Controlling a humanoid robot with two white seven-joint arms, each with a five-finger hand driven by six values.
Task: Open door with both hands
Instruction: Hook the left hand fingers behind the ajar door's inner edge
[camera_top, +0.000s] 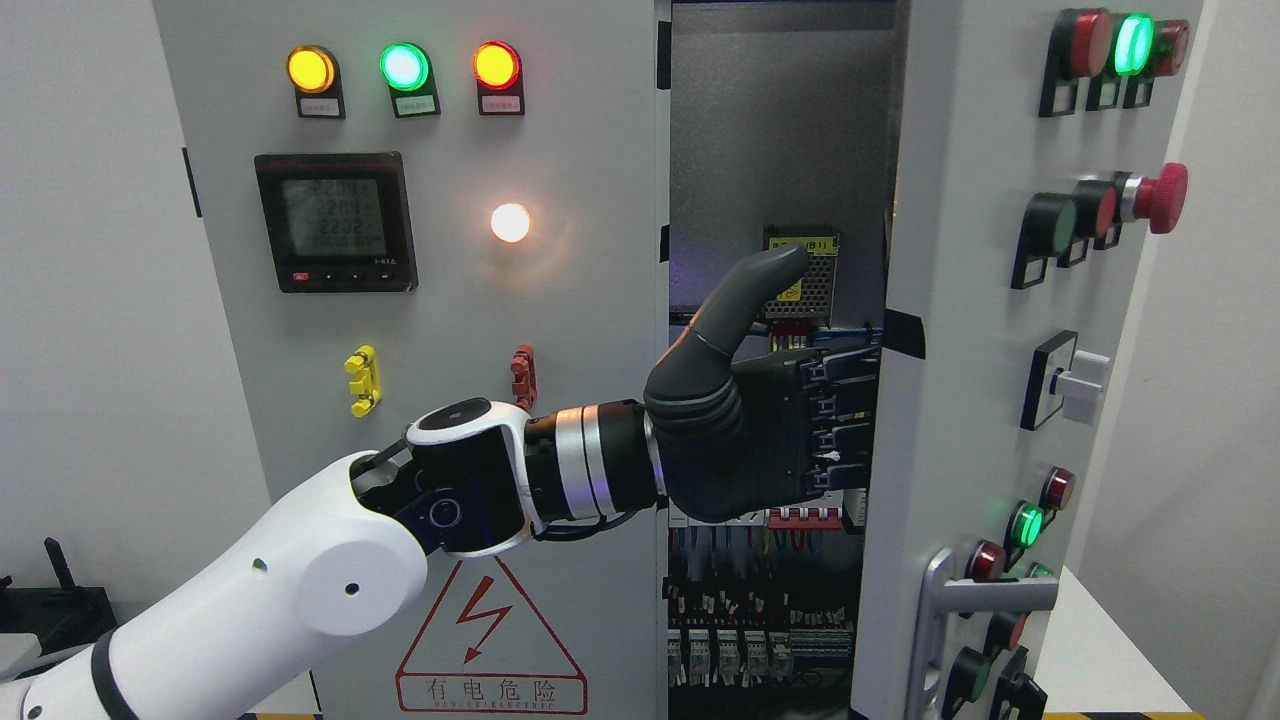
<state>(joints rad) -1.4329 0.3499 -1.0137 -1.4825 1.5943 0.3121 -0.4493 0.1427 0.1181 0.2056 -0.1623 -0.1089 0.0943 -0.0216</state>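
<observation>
White robot arm (250, 590) fills the lower left of the frame, nearest the lens, running up and right to a black and silver wrist (560, 465). Left hand (760, 430) sits at frame centre, dark grey, reaching across the gap of the cabinet. Its fingers (840, 420) are hooked round the inner edge of the right door (960, 350), not clamped on it; thumb (745, 300) sticks up free, pointing upper right. Only this one hand is in shot.

Largest thing behind: grey electrical cabinet. Left door (580, 300) is closed flat, taking the left half of the frame. Right door is swung partly open toward the viewer, its face angled, covering centre right to right edge. Between the two doors a dark opening shows the inside (770, 130): grey back plate up top, a small meshed box with a yellow label just behind the thumb tip, rows of breakers (760, 630) and wiring lower down.

On the left door: black meter (335, 222) with lit screen at upper left, three lamps above it, amber, green, red (403, 67), one white lamp (510, 222) to the right of the meter, yellow and red clips below, red shock warning triangle (490, 630) at bottom.

On the right door: lamps and buttons down its face, red mushroom stop button (1160, 197) at upper right, rotary switch (1070, 380) mid right, silver lever handle (985, 600) at lower right, untouched.
</observation>
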